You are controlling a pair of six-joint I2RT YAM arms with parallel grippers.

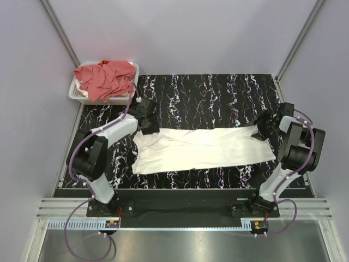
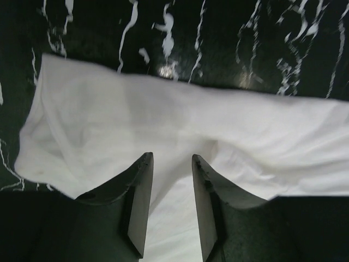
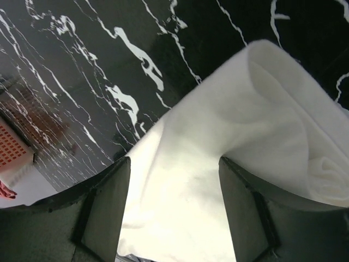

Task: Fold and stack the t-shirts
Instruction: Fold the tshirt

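Shirt: plain white thin cloth t-shirt (image 1: 202, 148), lying flat on black white-veined tabletop (image 1: 218, 93), between the arms.
Left gripper (image 2: 172, 158): fingers parted, gripping nothing, over shirt's left end.
Right gripper (image 3: 174, 161): fingers spread wide over right end.
Basket: white plastic basket (image 1: 72, 91), far-left corner, holding salmon-red t-shirts (image 1: 106, 79).

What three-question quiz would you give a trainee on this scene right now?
1. True or false: the white shirt lies in the basket.
2. The heaped shirts are: A blue, B red, C green.
3. Fill in: the left hand and right hand both have jaws ____ over the white shirt.

Key: 1 false, it lies spread on the table; 2 B; 3 open.
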